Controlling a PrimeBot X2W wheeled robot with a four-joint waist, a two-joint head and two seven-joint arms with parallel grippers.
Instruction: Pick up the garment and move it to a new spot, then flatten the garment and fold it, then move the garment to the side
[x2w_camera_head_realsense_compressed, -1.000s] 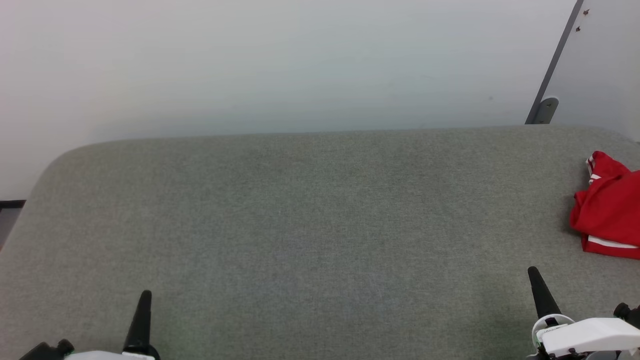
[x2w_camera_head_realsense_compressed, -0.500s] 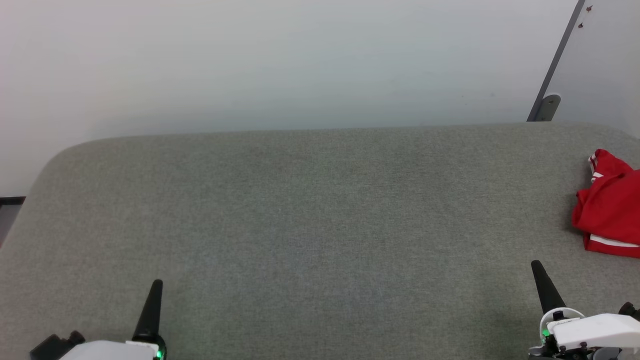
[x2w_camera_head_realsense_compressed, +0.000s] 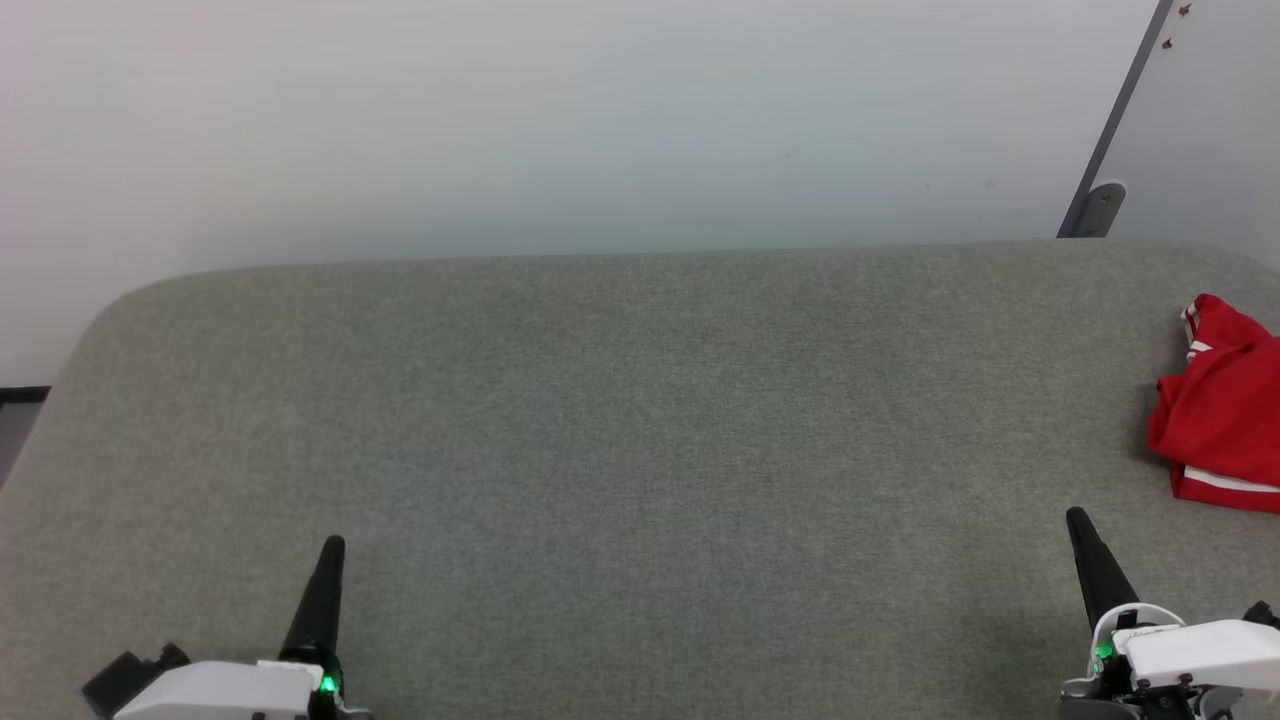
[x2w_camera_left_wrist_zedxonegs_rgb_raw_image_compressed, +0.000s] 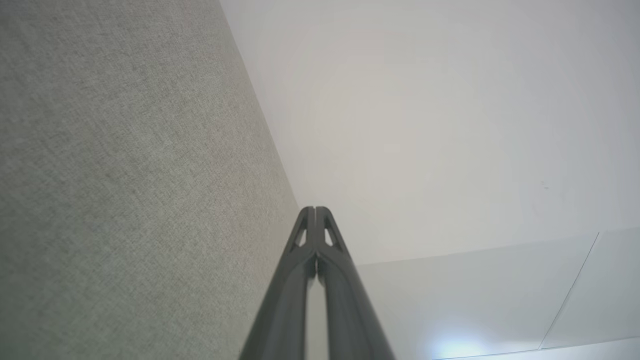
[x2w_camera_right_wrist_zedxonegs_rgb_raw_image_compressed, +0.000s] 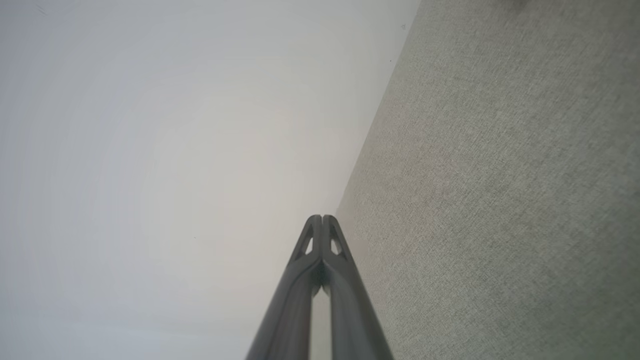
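Since a second ago the left gripper (x2w_camera_head_realsense_compressed: 332, 548) has slid up and rightward at lower left, while the whole view has drifted slightly. Its fingers are pressed together on nothing, as are the right gripper's (x2w_camera_head_realsense_compressed: 1076, 516) at lower right. Both lie over the grey fabric table (x2w_camera_head_realsense_compressed: 640, 420). Farther back, at the right edge, the garment (x2w_camera_head_realsense_compressed: 1220, 410) lies bunched, partly cut off. A pale wall (x2w_camera_head_realsense_compressed: 560, 120) stands behind.

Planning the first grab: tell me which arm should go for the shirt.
Right. The shirt lies bunched at the far right of the grey surface, just ahead of the right gripper; the left gripper sits far across at the lower left. Both are shut, so the right would need to open first.
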